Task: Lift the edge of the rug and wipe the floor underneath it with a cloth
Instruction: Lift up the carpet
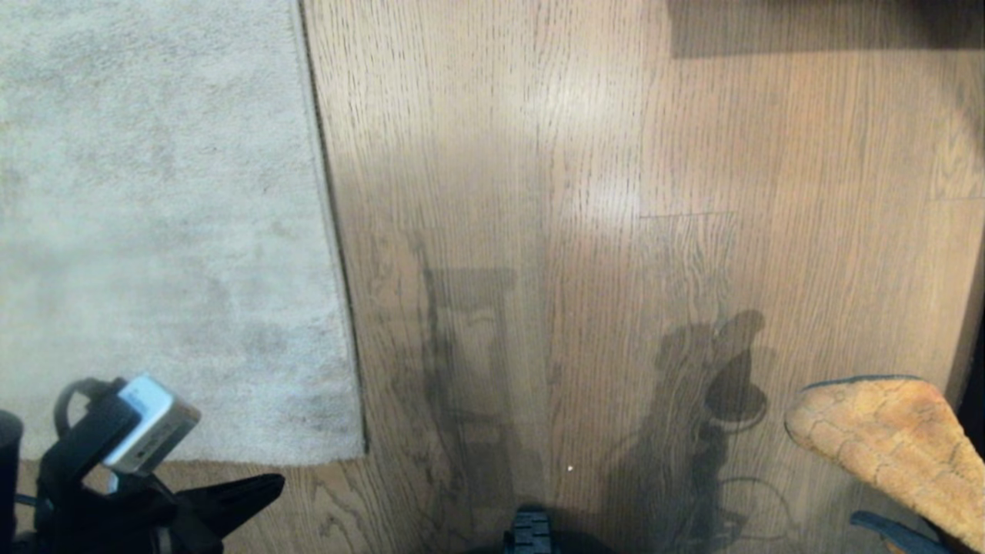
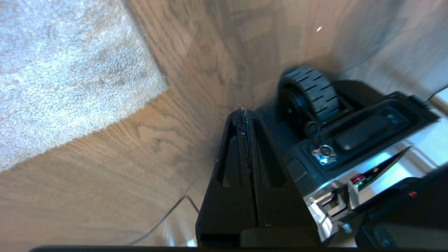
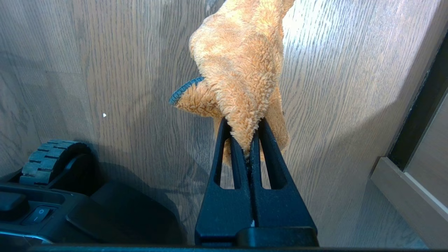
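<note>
The rug edge (image 1: 331,231) lies flat on the floor (image 1: 585,192), running away from the robot on its left side, w/ the near corner just ahead of the left gripper (image 1: 265,486). That gripper is seen low at the robot's left, over bare planks beside the corner, jaws pressed together and empty. The cloth (image 3: 241,70) is pinched by the right gripper (image 3: 250,140) at one fold and hangs above the floor at the robot's right, well apart from the rug. Step in hand is judged to be the approach to the border; nothing is lifted yet. For a clean lift, jaws should be spread before contact, one finger slid under the backing at the corner or side border, approx. level w/ the floor, then closed on pile and backing together. Enough border should be raised so the cloth can be passed beneath w/o snagging.
</note>
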Robot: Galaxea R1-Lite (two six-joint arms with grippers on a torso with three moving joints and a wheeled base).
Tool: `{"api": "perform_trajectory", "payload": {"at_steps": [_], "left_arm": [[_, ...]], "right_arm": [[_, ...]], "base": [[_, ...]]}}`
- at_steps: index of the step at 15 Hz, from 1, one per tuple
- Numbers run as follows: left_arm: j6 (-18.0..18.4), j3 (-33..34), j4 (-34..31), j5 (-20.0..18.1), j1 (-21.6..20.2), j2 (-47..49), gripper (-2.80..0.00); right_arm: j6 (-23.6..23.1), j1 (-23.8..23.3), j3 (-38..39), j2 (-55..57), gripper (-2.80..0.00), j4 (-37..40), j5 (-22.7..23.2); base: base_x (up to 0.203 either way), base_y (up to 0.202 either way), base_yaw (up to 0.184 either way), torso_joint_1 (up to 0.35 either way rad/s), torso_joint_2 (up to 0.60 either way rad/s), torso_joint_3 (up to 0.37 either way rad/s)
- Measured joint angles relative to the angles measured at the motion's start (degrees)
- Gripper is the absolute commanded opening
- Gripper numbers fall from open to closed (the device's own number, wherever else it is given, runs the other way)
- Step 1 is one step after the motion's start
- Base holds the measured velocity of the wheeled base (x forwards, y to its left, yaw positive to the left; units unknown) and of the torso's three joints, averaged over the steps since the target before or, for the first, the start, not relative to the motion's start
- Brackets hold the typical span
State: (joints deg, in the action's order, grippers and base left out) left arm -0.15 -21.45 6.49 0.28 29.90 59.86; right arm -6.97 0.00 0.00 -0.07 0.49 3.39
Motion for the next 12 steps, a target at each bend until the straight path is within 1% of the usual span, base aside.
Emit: {"api": "perform_trajectory", "payload": {"at_steps": [2,6,8,10,12], "left_arm": [[0.1,-2.3,0.0,1.4,0.0,4.7,-2.8],[0.2,-6.6,0.1,7.1,0.6,14.4,-2.8],[0.2,-8.6,1.4,9.4,0.8,19.3,-2.8],[-0.1,-9.4,6.7,12.8,1.3,24.1,-2.8],[-1.7,-9.8,12.9,19.1,3.2,29.1,-2.8]], "right_arm": [[0.0,0.0,0.0,0.0,-2.8,0.0,0.0],[0.0,0.0,0.0,0.0,-2.8,0.0,0.0],[0.0,0.0,0.0,0.0,-2.8,0.0,0.0],[0.0,0.0,0.0,0.0,-2.8,0.0,0.0],[0.0,0.0,0.0,0.0,-2.8,0.0,0.0]], "base": [[0.0,0.0,0.0,0.0,0.0,0.0],[0.0,0.0,0.0,0.0,0.0,0.0],[0.0,0.0,0.0,0.0,0.0,0.0],[0.0,0.0,0.0,0.0,0.0,0.0],[0.0,0.0,0.0,0.0,0.0,0.0]]}}
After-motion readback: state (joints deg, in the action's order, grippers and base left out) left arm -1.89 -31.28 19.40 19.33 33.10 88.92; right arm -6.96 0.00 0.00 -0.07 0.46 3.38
